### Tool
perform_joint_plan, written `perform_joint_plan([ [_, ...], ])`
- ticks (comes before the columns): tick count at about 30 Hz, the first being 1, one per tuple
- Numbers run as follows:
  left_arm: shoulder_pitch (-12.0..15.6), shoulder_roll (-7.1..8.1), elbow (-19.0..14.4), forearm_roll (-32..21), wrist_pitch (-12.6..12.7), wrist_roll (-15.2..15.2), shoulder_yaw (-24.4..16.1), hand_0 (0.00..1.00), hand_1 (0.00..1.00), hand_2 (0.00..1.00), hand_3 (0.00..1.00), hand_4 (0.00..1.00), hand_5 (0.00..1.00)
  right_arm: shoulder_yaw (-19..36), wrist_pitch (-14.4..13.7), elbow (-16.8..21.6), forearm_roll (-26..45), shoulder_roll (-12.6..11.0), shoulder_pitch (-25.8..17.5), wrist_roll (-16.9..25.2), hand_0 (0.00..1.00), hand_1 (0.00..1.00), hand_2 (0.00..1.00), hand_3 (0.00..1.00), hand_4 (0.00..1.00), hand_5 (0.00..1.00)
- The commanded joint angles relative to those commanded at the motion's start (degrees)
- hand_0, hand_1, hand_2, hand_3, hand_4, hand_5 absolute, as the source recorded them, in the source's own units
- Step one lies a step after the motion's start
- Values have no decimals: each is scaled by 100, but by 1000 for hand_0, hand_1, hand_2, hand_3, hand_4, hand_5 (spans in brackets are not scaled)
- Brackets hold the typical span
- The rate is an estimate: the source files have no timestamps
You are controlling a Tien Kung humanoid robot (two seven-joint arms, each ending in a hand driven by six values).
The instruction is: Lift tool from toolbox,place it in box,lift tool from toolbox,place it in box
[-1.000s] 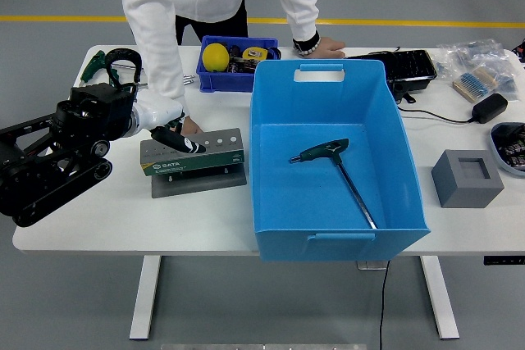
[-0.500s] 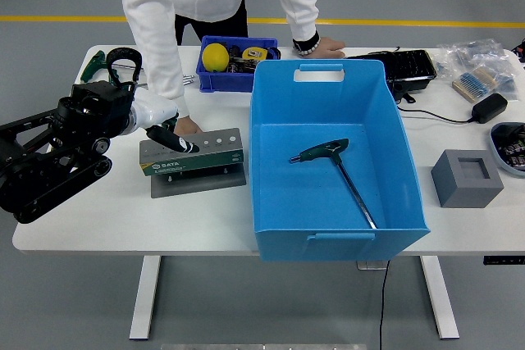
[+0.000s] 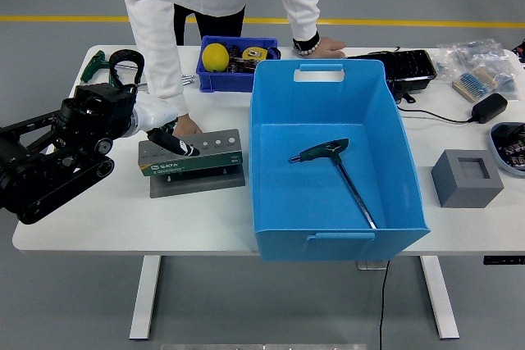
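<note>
A grey-green toolbox block (image 3: 192,158) with round holes on top sits on a grey base at the table's left. My left hand (image 3: 168,140) reaches in from the left, its fingers over the block's left end. A person's hand (image 3: 188,125) rests on the table just behind the block. The big blue box (image 3: 332,157) stands at centre, and a T-handle hex key (image 3: 338,163) lies on its floor. My right arm is out of view.
A small blue bin (image 3: 235,60) with a yellow ball and tape measure stands at the back. A black tray (image 3: 406,70), plastic bags (image 3: 477,65), a black adapter (image 3: 490,107) and a grey foam block (image 3: 466,178) lie to the right. The person's other hand (image 3: 325,47) leans on the far edge.
My left hand has shifted slightly left. The toolbox block has slid a little to the left with it.
</note>
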Motion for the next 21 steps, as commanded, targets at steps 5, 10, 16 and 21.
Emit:
perform_joint_plan([
  [5,11,-6,-4,66,-40,-57,-59,866,413,321,382,937,998,-3,-3,-1,9,3,3,1,722,693,747,562,792,713],
  [10,14,-15,72,76,-61,-52,-68,769,294,243,348,939,998,-1,-3,-1,7,3,6,2,723,694,747,562,792,712],
  [16,46,-9,240,145,32,-196,-26,493,203,196,278,935,998,2,-7,-3,16,10,-3,4,723,695,747,562,792,712],
  [21,72,-5,407,342,352,-471,5,384,153,154,215,940,839,7,-10,-6,15,19,-21,3,723,694,747,562,791,712],
])
